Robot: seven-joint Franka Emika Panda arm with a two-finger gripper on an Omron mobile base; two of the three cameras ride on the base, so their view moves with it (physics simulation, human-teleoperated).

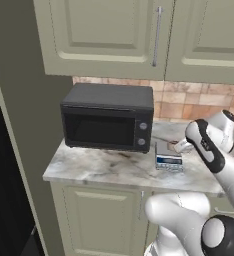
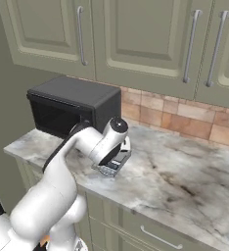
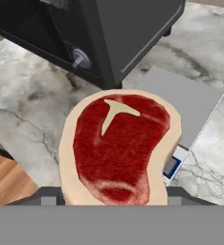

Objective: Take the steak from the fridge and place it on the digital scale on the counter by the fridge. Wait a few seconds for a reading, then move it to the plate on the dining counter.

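1. Hand view: the steak [image 3: 119,148] is seen large and close, red with a pale tan rim and a white T-shaped mark; its lower edge meets the dark finger tips at the bottom, so it is judged to be gripped by the gripper [image 3: 116,198], though the contact itself is hidden.
2. Beyond the steak the grey scale [image 3: 185,98] lies flat on the marbled counter [image 3: 32,91]; part of the scale is overlapped by the steak; whether they touch cannot be told; the blue-and-white display strip is seen beside the steak's rim.
3. Left base view: the scale [image 1: 168,155] is found just beside the black microwave [image 1: 108,117]; the arm's wrist is held close above it.
4. Right base view: the scale [image 2: 111,167] is partly covered by the wrist; green cabinets [image 2: 136,39] are mounted above.
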